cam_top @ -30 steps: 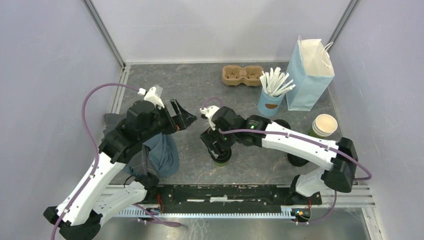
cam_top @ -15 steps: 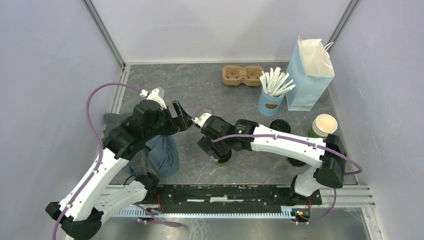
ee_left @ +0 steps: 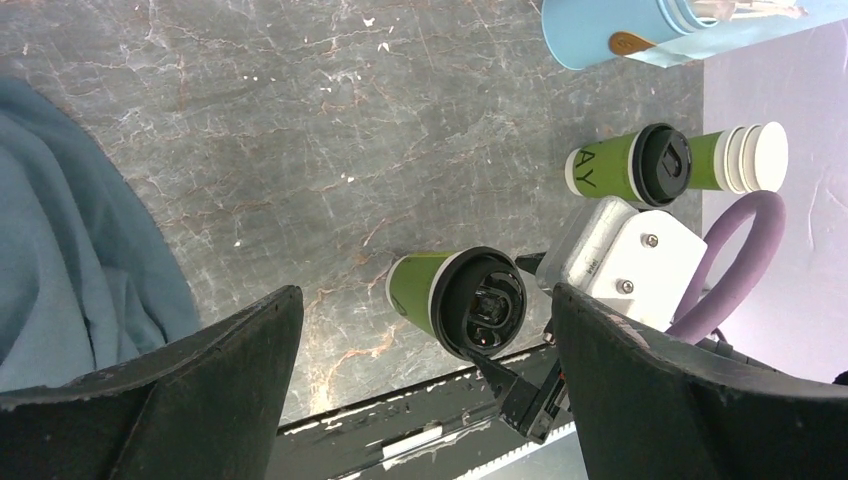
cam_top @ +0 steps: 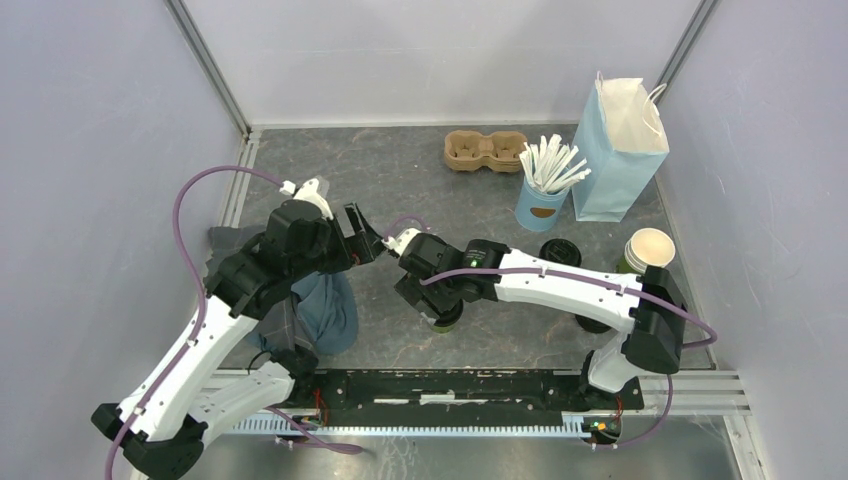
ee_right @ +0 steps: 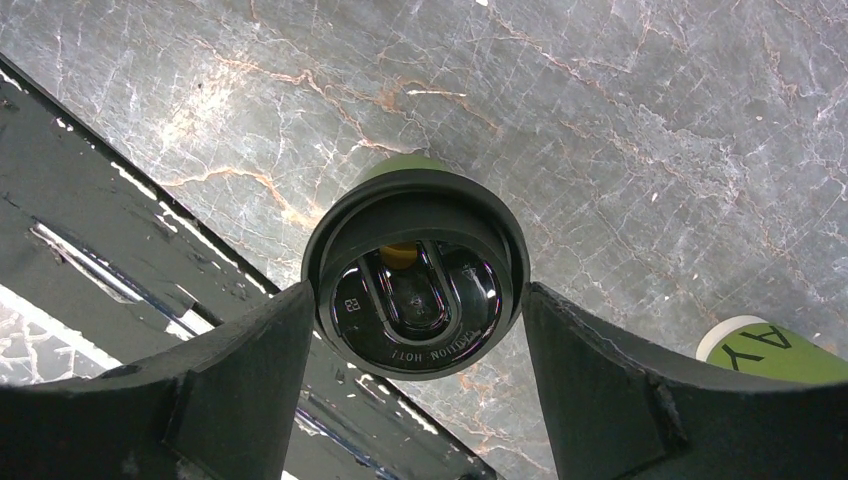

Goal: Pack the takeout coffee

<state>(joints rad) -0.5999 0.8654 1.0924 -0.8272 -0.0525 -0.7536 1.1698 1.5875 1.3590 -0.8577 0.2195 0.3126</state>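
The takeout coffee (ee_right: 415, 280), a green cup with a black lid, stands on the table near the front rail (cam_top: 447, 320). My right gripper (ee_right: 415, 300) is over it from above, and its two fingers (ee_right: 250, 380) are closing in on opposite sides of the lid. The cup rests on the table. My left gripper (ee_left: 425, 300) hangs open just left of it, and in its view the cup (ee_left: 430, 290) lies between the wide-apart fingers without touching either. The blue bag (cam_top: 620, 140) stands open at the back right.
A second lidded green cup (cam_top: 560, 250) and an unlidded one (cam_top: 650, 250) stand right of centre. A light-blue cup of white sticks (cam_top: 543, 195) and a cardboard cup carrier (cam_top: 485, 150) are at the back. A blue cloth (cam_top: 325, 305) lies under the left arm.
My right gripper came down slightly over the cup and its fingers narrowed toward the lid. The left gripper moved a little toward the cup and stayed open.
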